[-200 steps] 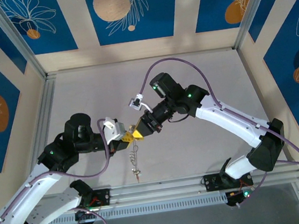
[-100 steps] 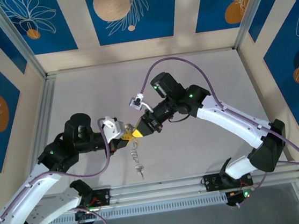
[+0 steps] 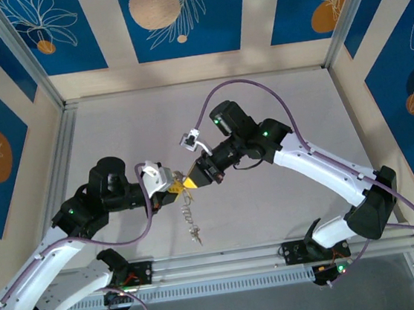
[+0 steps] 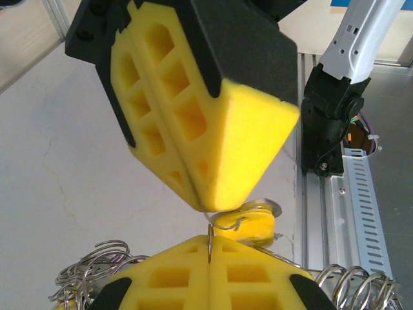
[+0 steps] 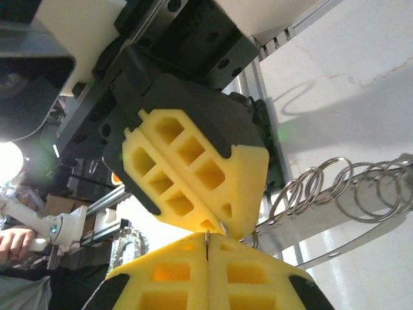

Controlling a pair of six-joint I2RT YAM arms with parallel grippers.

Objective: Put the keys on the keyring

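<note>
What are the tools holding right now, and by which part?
The left tool and the right tool are each shut on the thin wire of the keyring, pinched at the pad tips. The rest dangles below.

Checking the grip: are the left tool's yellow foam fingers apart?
No, fingers of the left tool press together, pinching thin grey metal wire.

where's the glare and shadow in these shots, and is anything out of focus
Right wrist: a light flares white at the left edge; a curved shadow crosses the table. Left wrist: even light, the right pincer sharp, the wire rings at the bottom corners soft. Top external: flat light, keys too tiny to resolve.
</note>
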